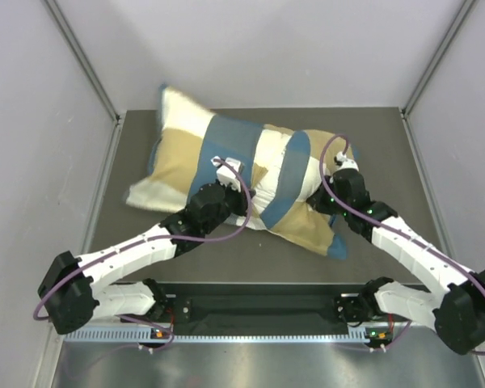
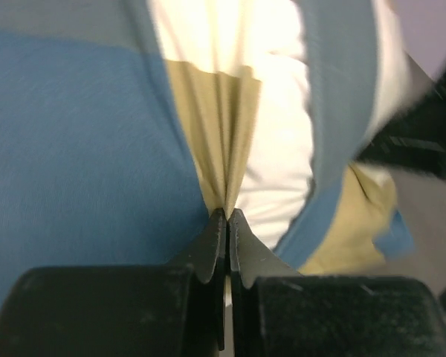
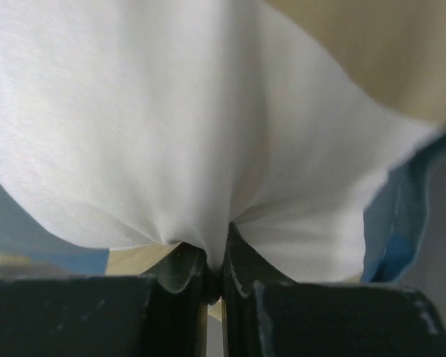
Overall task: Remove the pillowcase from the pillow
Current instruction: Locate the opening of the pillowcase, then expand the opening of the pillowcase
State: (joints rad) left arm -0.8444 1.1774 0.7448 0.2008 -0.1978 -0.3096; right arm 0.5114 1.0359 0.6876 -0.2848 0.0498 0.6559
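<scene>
The pillowcase (image 1: 182,158), in blue, tan and cream checks, is held up over the middle of the table by both grippers with the pillow inside it. My left gripper (image 1: 224,167) holds it near the centre. In the left wrist view that gripper (image 2: 228,213) is shut on a pinched fold of tan pillowcase (image 2: 74,149) fabric. A cream check shows beside the blue edge. My right gripper (image 1: 337,170) is at the right end. There the right gripper (image 3: 221,234) is shut on a pinch of cream pillowcase fabric (image 3: 208,111), with the pillowcase's blue edge (image 3: 394,223) hanging at the right.
The dark grey table top (image 1: 388,153) is closed in by pale walls at the left, back and right. A loose tan and blue corner of fabric (image 1: 331,238) lies toward the near right. The black base rail (image 1: 259,307) runs along the near edge.
</scene>
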